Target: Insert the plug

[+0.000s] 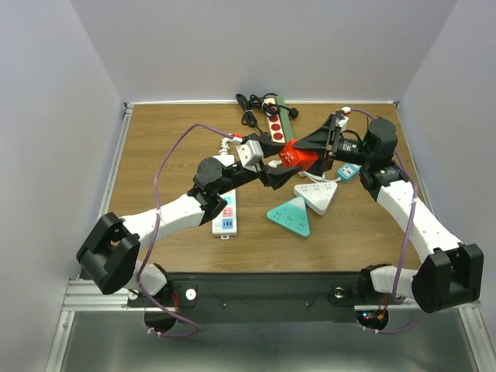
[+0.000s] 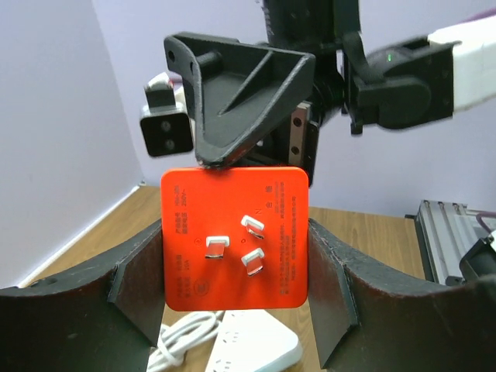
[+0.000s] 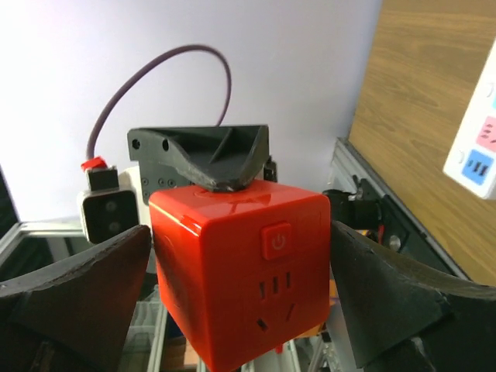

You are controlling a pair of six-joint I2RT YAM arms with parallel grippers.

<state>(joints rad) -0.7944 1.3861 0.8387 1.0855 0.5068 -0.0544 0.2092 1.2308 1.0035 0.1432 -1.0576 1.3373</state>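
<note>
Currently the left gripper (image 2: 236, 271) is pinching the red cube plug (image 2: 232, 225) by two opposite sides, holding it in the air above the table (image 1: 155, 147) between the arms, while the right gripper (image 3: 240, 302) is standing spread wide around the same cube; whether its pads (image 3: 93, 287) are touching it, I cannot tell. This is looking like a hand-over ahead of insertion, calling next for the right jaws to close squarely before the left ones release. Left wrist view is showing the three prongs (image 2: 242, 242); right wrist view is showing another face with its button (image 3: 277, 239); the top view is showing the white power strip (image 1: 225, 213) lying on the table.
</note>
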